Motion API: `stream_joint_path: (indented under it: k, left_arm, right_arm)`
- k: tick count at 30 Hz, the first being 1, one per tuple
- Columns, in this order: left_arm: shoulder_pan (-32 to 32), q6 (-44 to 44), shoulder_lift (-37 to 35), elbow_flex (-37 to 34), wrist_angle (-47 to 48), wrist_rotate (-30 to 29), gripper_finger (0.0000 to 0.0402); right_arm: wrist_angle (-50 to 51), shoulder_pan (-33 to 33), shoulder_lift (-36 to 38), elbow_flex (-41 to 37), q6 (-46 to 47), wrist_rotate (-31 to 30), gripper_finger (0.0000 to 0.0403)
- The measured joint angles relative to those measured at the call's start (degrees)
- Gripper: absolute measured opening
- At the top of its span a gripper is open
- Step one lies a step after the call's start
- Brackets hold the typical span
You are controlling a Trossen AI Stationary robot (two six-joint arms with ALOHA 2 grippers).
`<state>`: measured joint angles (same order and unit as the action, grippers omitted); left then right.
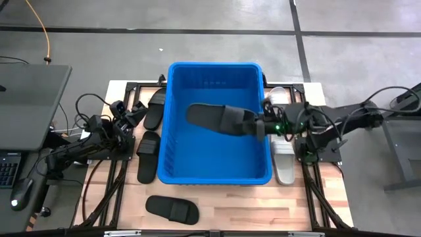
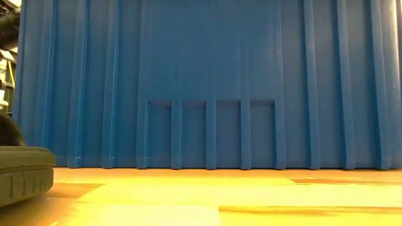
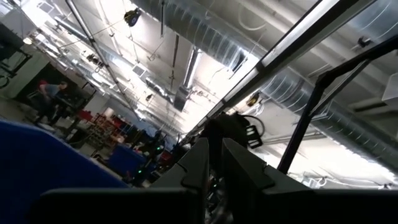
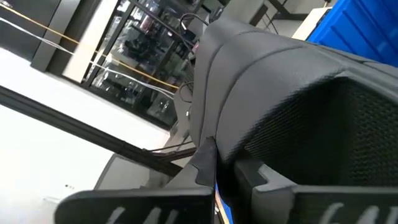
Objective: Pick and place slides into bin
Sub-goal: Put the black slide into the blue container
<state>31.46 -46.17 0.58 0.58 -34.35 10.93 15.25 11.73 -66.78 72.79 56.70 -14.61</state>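
Note:
The blue bin (image 1: 217,172) stands mid-table; its ribbed wall (image 2: 207,81) fills the low view. My right gripper (image 1: 262,126) reaches in over the bin's right wall, shut on a black slide (image 1: 214,118). My left gripper (image 1: 123,110) waits left of the bin, tipped upward, its fingers (image 3: 200,163) close together and empty. Black slides lie on the table left of the bin (image 1: 154,108) (image 1: 148,156) and at the front (image 1: 172,209). A light grey slide (image 1: 284,161) lies right of the bin. My right gripper holds the black slide at its right end, by the wide strap (image 4: 217,134). The fingers come about level from the table's right and lie along the slide. The slide is lifted clear over the bin's inside, stretching toward the table's left. My own fingers hide the exact contact.
Another pale slide (image 1: 279,95) shows under my right arm at the bin's far right corner. A black sole (image 2: 22,176) lies at the low view's left edge. Bare wood shows at the table's front right (image 1: 276,207). A grey desk (image 1: 26,99) stands beyond the left side.

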Motion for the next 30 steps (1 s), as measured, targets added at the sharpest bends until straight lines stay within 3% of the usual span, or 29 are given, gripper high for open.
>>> stream_joint_path:
  k: [17,30]
  left_arm:
    - [0.01,-0.76,0.0,0.0,-3.63,-2.47,0.0037]
    - [0.01,-1.12,0.0,0.0,-5.46,-6.71,0.0037]
  right_arm:
    - [-1.7,-26.92,-1.68,0.0,-4.61,30.2,0.0]
    - [-12.84,-40.34,-16.61,1.02,-1.5,56.14,0.0]
